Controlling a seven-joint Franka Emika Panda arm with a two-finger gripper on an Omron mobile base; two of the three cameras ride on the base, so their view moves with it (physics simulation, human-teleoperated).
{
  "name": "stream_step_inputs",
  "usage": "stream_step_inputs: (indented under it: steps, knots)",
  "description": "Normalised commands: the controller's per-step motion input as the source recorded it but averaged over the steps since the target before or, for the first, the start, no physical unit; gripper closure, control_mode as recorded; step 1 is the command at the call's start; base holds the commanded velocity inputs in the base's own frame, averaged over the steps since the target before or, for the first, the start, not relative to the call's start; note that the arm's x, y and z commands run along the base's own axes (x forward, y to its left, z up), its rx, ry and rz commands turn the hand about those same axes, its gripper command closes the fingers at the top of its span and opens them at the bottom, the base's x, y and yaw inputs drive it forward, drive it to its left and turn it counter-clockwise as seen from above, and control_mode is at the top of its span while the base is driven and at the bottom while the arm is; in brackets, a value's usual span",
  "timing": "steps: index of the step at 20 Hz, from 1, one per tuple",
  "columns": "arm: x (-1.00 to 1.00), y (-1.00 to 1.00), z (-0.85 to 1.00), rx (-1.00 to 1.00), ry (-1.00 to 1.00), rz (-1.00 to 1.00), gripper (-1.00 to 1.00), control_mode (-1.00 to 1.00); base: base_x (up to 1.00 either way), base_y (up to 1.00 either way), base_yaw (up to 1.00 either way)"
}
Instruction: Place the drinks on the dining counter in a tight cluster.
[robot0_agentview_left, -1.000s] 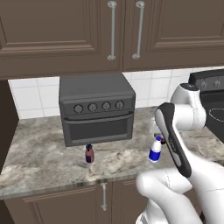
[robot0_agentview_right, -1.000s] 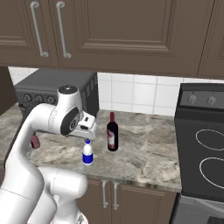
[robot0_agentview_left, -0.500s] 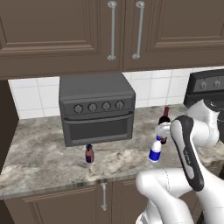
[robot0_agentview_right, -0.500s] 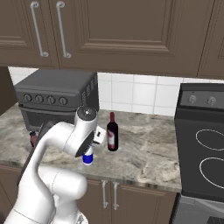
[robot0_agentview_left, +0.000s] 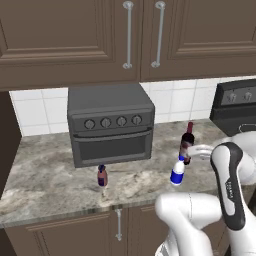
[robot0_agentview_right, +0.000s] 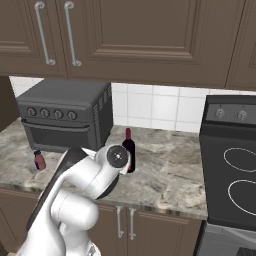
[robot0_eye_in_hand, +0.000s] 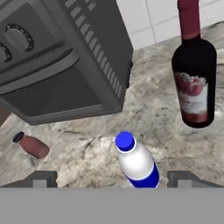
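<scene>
Three bottles are out on the stone counter (robot0_agentview_left: 45, 185), the one with the grey toaster oven (robot0_agentview_left: 110, 122) under the brown upper cabinets (robot0_agentview_left: 75, 40), so none of them is on a dining counter in these shots. The small white bottle with the blue cap and label (robot0_eye_in_hand: 136, 162) sits right between the two dark finger tips of the gripper (robot0_eye_in_hand: 112, 180) in the hand view; the jaws are spread wide, one tip far out on each side and neither touching it. Its bottom is hidden behind the gripper's grey body there, so I can't see where it meets the stone. In the left base view it stands just in front of the dark wine bottle (robot0_agentview_left: 187, 144), close but whether they touch is hard to say, and the arm's white elbow covers the counter to the right of them. The squat reddish-brown bottle (robot0_agentview_left: 102, 175) stands well apart to the left, just in front of the oven door. In the right base view the robot's own arm hides the white bottle completely and covers the wine bottle's lower left side too. The black stove (robot0_agentview_right: 232, 165) is cut off at the right edge.
</scene>
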Motion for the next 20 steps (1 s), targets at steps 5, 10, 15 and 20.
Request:
stream_step_inputs:
  steps: [5,10,15,20]
  knots:
    - [-0.01,0.0,0.0,0.0,-0.12,0.17,-1.0,-1.0,0.0,0.0,0.0]
    - [-0.01,0.0,0.0,-0.06,-0.04,0.16,-1.0,-1.0,0.0,0.0,0.0]
    - [0.0,-0.01,0.0,-0.02,-0.07,0.16,-1.0,-1.0,0.0,0.0,0.0]
    - [0.0,-0.08,0.0,0.0,-0.1,0.14,-1.0,-1.0,0.0,0.0,0.0]
